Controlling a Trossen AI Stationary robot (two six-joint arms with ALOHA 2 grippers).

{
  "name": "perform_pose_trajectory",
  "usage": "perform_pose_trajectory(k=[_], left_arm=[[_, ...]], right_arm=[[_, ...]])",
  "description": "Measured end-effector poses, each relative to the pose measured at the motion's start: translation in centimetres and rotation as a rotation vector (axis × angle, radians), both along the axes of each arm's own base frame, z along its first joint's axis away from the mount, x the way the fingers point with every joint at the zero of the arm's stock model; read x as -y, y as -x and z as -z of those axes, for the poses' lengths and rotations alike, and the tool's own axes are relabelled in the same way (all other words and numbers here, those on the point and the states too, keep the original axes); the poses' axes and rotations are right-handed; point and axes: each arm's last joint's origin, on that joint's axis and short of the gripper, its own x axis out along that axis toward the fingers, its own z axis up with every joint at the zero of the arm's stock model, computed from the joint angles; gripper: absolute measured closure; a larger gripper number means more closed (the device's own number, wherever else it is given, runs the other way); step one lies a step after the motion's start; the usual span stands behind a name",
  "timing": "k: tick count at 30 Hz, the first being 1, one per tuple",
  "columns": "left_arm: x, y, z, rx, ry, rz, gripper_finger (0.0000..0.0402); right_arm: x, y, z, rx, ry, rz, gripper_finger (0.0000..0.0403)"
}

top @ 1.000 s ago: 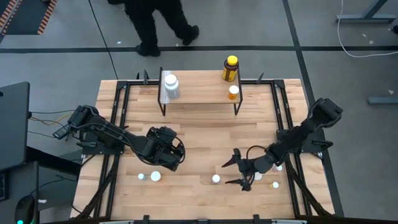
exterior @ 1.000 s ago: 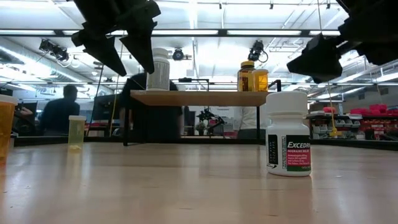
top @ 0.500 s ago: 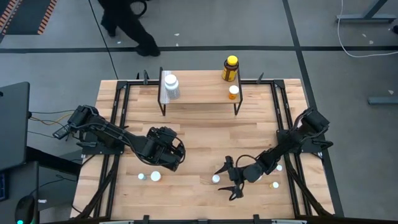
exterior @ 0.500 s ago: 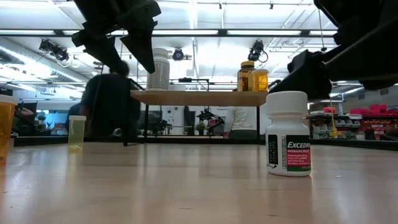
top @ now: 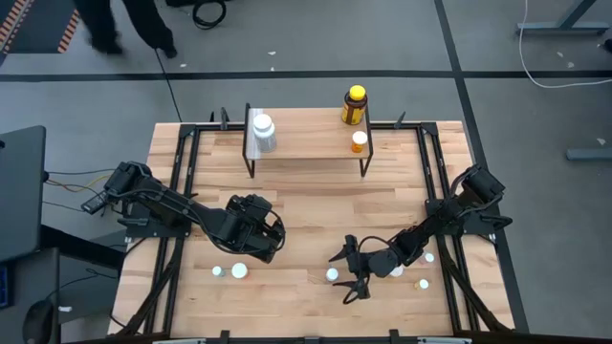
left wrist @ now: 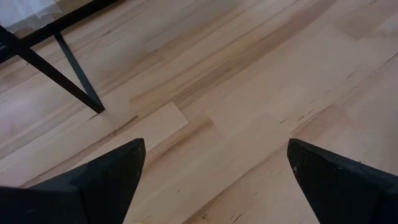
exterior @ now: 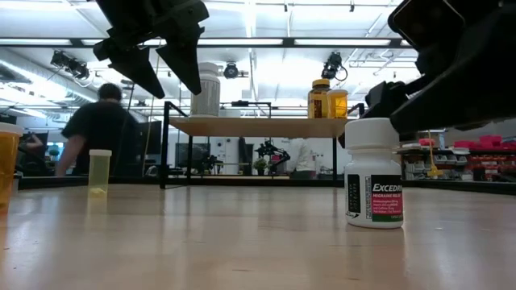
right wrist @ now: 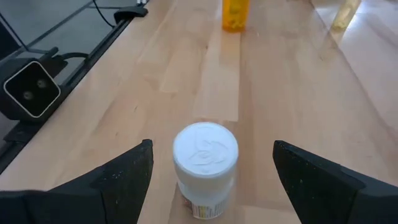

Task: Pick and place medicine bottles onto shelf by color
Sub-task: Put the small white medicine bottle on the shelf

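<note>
Medicine bottle (right wrist: 204,165), white with a white cap, stands upright on the counter (top: 316,201) straight ahead of my right gripper (top: 346,271), its long axis vertical, between my wide-spread fingers (right wrist: 118,178) but not yet touched. My right arm is clearly the nearer one. My left gripper (top: 256,241), also wide, hovers well apart. I judge it belongs beside the white bottle on the shelf (top: 306,141).
</note>
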Motion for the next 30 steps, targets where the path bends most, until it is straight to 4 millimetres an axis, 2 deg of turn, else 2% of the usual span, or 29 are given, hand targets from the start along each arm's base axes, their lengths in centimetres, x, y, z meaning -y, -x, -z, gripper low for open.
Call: perform_pose_trajectory(k=[6, 21, 30], left_arm=[[0.00, 0.00, 0.00, 0.000, 0.000, 0.000, 0.0002], [0.03, -0.06, -0.01, -0.005, -0.005, 0.014, 0.0002], [0.03, -0.06, -0.01, -0.006, -0.006, 0.016, 0.0002]], right_arm=[[0.05, -0.01, 0.01, 0.001, 0.007, 0.006, 0.0079], [0.09, -0.02, 0.04, -0.001, 0.012, 0.006, 0.0184], [0.21, -0.10, 0.04, 0.000, 0.019, 0.007, 0.0206]])
